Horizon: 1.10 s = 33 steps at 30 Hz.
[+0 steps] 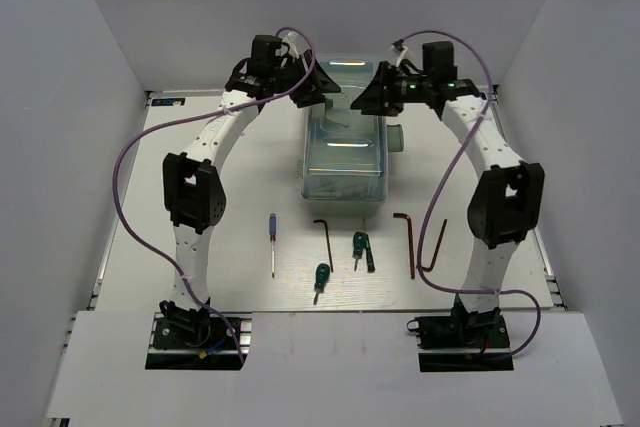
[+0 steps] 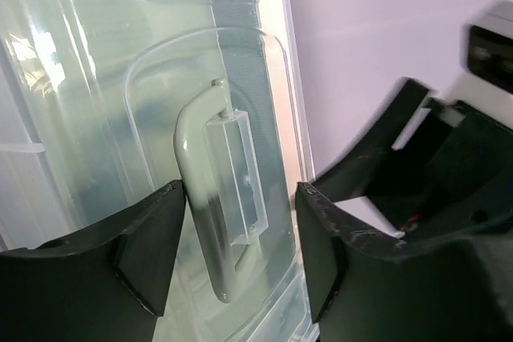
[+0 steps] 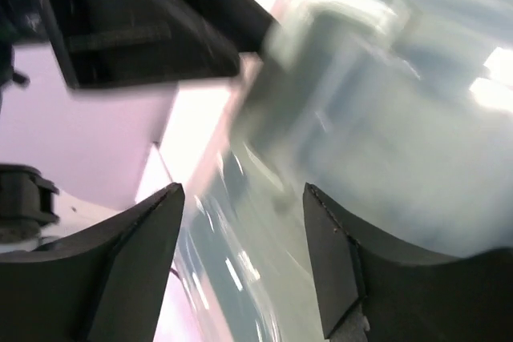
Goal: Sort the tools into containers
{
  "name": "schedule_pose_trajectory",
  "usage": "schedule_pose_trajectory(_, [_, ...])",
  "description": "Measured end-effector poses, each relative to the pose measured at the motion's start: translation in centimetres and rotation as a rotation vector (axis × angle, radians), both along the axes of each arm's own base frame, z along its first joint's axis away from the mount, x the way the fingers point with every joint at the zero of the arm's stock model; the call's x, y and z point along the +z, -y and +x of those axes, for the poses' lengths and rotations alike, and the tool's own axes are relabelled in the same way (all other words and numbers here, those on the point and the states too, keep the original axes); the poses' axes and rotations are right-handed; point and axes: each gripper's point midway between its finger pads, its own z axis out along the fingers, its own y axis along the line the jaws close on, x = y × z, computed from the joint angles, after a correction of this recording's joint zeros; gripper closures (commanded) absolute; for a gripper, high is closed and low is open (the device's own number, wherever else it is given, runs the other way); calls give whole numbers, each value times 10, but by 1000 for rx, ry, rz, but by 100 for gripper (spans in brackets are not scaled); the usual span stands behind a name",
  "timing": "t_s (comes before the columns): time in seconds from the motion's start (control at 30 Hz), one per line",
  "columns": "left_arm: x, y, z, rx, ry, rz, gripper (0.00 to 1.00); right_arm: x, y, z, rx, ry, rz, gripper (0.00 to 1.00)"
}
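Note:
The mint-green toolbox (image 1: 345, 162) stands closed at the table's back middle, its translucent lid (image 2: 120, 102) and handle (image 2: 210, 198) filling the left wrist view. My left gripper (image 1: 318, 87) is open above the box's lid, its fingers (image 2: 152, 238) on either side of the handle without touching it. My right gripper (image 1: 372, 95) is open over the box's right half, the blurred lid (image 3: 385, 158) below it. On the table in front lie a blue-handled screwdriver (image 1: 272, 239), three green-handled screwdrivers (image 1: 321, 278) (image 1: 361, 247) and three dark hex keys (image 1: 326, 237) (image 1: 407, 239) (image 1: 436, 249).
White walls close in the table on the left, right and back. Both arms arch over the table's sides, trailing purple cables (image 1: 125, 197). The right gripper shows in the left wrist view (image 2: 425, 158), close by.

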Motion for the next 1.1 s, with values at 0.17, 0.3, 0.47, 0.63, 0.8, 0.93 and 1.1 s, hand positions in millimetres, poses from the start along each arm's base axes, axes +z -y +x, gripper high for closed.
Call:
schedule_pose_trajectory(0.17, [-1, 0, -2, -9, -10, -1, 40, 0, 69, -14, -120, 81, -160, 55])
schedule_pose_trajectory(0.3, [-9, 4, -4, -20, -25, 6, 52, -8, 130, -20, -265, 104, -299, 44])
schedule_pose_trajectory(0.47, [-23, 19, -9, -62, -47, -4, 78, -46, 161, -11, -294, 23, -368, 19])
schedule_pose_trajectory(0.63, [-25, 23, -10, -47, -84, -27, 89, -110, 158, -2, -225, -123, -353, 13])
schedule_pose_trajectory(0.8, [-24, 23, -9, -44, -88, -31, 95, -151, 153, 4, -182, -226, -322, 13])
schedule_pose_trajectory(0.93, [-24, 23, -9, -42, -90, -33, 98, -162, 149, 16, -168, -233, -307, 18])
schedule_pose_trajectory(1.1, [-23, 23, -10, -41, -94, -34, 100, -164, 139, 42, -153, -201, -231, 70])
